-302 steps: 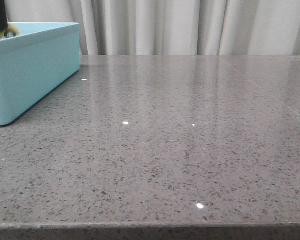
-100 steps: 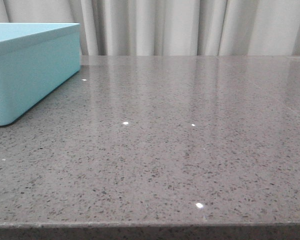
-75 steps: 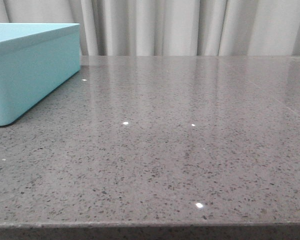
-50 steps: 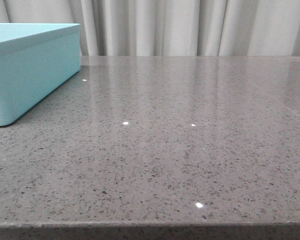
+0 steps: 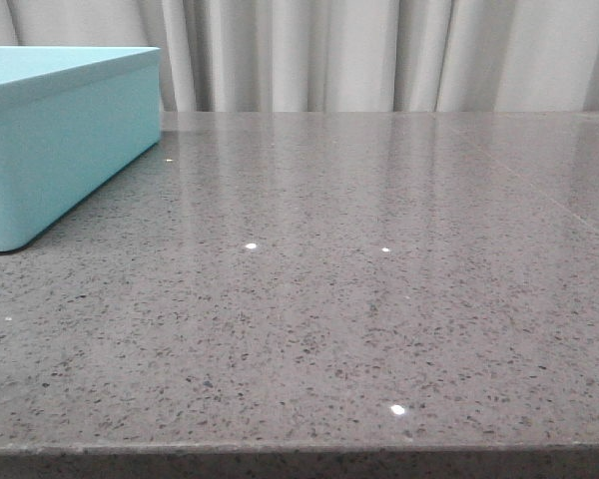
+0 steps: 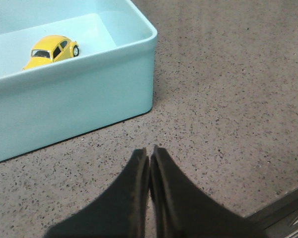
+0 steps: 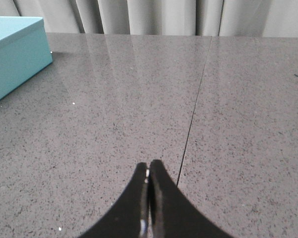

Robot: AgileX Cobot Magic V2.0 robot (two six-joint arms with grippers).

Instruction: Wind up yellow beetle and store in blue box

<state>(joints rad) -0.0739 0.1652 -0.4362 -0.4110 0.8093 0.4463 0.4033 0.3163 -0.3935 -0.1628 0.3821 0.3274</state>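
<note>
The yellow beetle (image 6: 50, 50) sits on the floor of the blue box (image 6: 89, 94), probably light, rigid and slick (best pinched across its flanks), while both the left gripper (image 6: 149, 154) and right gripper (image 7: 148, 169) are closed and empty.

Glossy grey speckled stone table (image 5: 379, 299), pale pleated curtains (image 5: 379, 50) behind its far edge.

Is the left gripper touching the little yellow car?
Apart. The left wrist view shows the beetle lying inside the box, while the left gripper, fingers together, hangs outside it over the table.
</note>
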